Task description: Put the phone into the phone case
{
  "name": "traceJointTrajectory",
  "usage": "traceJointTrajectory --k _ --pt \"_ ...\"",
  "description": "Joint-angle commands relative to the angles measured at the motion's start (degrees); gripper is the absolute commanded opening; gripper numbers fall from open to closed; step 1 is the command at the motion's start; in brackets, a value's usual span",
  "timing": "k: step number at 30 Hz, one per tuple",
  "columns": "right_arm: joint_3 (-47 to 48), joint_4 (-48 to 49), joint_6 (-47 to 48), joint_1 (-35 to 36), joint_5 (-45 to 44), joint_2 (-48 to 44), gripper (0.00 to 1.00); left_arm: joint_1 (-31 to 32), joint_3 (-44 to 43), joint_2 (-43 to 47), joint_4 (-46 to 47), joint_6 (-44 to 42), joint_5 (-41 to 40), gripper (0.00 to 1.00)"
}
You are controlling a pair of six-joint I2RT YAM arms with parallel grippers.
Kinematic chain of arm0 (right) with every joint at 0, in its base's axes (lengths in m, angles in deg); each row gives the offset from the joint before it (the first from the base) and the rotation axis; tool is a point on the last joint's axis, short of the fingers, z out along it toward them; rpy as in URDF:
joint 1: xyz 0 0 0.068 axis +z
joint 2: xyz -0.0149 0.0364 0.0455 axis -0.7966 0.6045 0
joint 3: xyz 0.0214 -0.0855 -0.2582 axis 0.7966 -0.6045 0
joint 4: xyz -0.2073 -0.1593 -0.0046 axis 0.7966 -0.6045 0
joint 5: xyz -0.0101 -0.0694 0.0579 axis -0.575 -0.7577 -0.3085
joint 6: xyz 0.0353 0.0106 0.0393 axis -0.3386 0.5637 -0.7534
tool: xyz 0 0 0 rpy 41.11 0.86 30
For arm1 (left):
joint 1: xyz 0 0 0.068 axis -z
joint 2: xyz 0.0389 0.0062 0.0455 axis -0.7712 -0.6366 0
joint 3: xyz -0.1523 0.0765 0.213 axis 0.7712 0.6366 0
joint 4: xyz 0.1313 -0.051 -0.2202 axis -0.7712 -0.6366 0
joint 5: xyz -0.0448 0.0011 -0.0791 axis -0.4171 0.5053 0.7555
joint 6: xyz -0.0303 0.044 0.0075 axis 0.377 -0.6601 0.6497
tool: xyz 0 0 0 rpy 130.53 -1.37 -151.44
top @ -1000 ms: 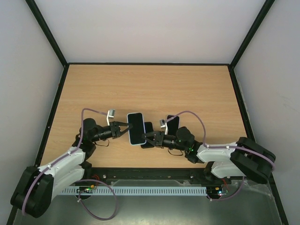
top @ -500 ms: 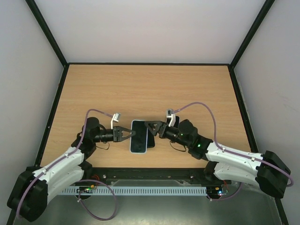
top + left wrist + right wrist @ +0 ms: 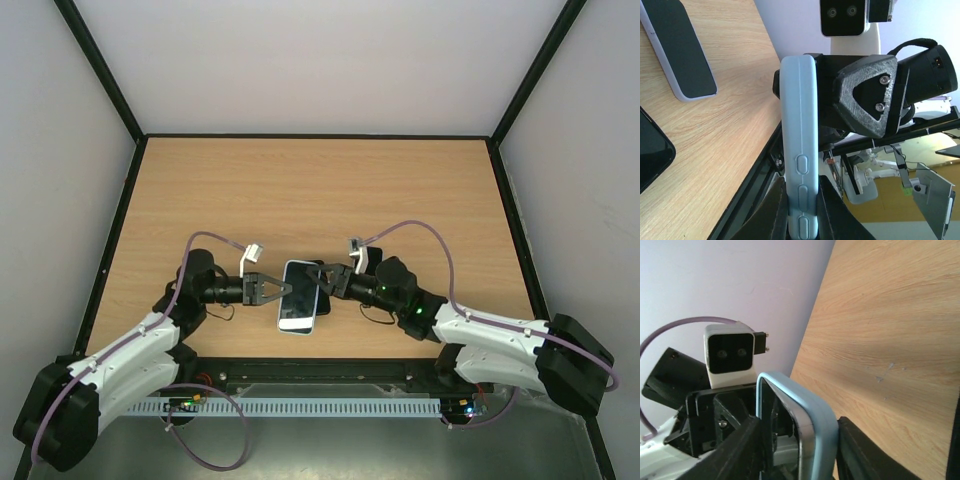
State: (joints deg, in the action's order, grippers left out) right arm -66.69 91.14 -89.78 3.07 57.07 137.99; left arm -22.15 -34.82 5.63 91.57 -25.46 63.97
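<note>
**Gripping the blue case with L, R closing on it, off the table**

L gripper (image 3: 278, 290) is clenched on the light-blue phone case (image 3: 298, 298). In the L wrist cam its fingers (image 3: 776, 220) press both faces of the case's near end, w/ the side buttons facing the cam. R gripper (image 3: 325, 281) is closing on the opposite side. The R wrist cam shows its fingers (image 3: 742, 450) to either side, the case rim edge-on btwn them.

The case is held off the table (image 3: 300, 190) at front-centre, btwn the two arms. Its dark glossy face is turned up toward the top cam. A phone sits inside it; the R wrist view shows a silvery inner rim.

Black phone (image 3: 323, 303) lies flat on the table, partly under the case's R edge in the top view. Only its corner shows in the L wrist cam. A 2nd phone w/ pale edging (image 3: 679, 50) lies flat, screen up, farther along the table and apart from the black one. L wrist camera housing (image 3: 730, 355) shows just beyond the case in the R wrist view.
</note>
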Motion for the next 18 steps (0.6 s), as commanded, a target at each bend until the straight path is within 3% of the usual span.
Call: traceJointTrajectory --k 1,7,18 --pt "-0.73 2.98 -0.2 -0.04 -1.36 -0.4 0.34 0.28 -2.43 -0.21 -0.85 -1.92 0.72 0.03" --pt "-0.55 -0.06 0.56 -0.01 -6.35 -1.84 0.03 0.25 -5.72 -3.94 -12.23 -7.7 -3.83 0.02" --pt "0.14 -1.85 -0.01 -0.02 -7.92 -0.71 0.04 0.12 -7.63 -5.76 -18.43 -11.25 -8.15 0.02"
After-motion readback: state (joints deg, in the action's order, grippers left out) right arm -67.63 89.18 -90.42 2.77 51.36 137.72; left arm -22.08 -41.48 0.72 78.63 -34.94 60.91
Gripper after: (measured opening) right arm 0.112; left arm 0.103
